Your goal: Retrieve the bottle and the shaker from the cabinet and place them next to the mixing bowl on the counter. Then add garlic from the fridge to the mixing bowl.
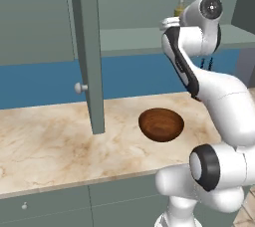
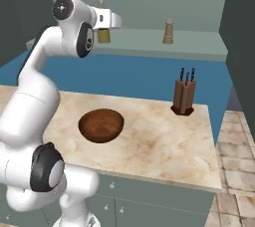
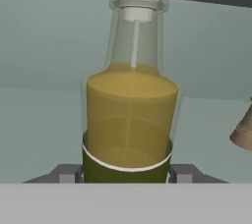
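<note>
Brown knife block (image 2: 184, 97) with three dark-handled knives; blue backsplash (image 2: 149, 76)

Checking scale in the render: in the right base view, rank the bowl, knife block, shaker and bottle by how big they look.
1. bowl
2. knife block
3. shaker
The bottle is partly hidden by the arm, so unranked; both shelf items sit farther back, so look smaller.

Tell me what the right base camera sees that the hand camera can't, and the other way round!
The right base view alone shows the wooden bowl on the counter, and the knife block standing by the counter's far edge. The hand view alone shows, close up, the yellow liquid and thin straw inside the bottle, with the gripper fingertips sitting either side of its green label. Both show the bottle and the tan shaker on the cabinet shelf.
</note>
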Available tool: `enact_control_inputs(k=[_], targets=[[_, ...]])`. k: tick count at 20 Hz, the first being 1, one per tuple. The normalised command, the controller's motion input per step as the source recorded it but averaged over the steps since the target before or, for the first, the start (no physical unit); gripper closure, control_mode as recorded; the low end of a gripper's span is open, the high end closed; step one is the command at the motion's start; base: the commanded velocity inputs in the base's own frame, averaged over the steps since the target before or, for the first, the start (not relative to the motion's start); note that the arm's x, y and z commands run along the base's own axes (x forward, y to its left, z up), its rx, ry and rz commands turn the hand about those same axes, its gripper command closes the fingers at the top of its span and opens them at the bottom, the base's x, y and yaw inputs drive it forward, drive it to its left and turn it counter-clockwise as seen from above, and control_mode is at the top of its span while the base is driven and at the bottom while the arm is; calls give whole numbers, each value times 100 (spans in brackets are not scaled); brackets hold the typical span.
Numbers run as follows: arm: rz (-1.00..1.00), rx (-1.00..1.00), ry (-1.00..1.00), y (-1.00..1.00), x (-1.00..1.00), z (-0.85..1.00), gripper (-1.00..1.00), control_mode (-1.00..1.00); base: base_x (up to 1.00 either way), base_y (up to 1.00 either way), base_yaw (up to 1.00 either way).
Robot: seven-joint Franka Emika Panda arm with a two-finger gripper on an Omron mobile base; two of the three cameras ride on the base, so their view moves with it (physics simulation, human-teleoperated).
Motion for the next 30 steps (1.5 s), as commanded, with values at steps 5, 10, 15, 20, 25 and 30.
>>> enact_control_inputs(k=[5, 10, 15, 20, 25, 30], targets=[[6, -7, 3, -54, -100, -37, 100, -100, 0, 0, 0], [11, -1, 3, -62, -100, -28, 100, -100, 0, 0, 0], [15, 0, 9, -46, -92, -51, 100, -100, 0, 0, 0], [4, 0, 7, -45, -21, -88, 100, -100, 0, 0, 0], [0, 1, 4, -9, -2, -98, 100, -100, 0, 0, 0], [0, 8, 1, -1, 0, -67, 100, -100, 0, 0, 0]])
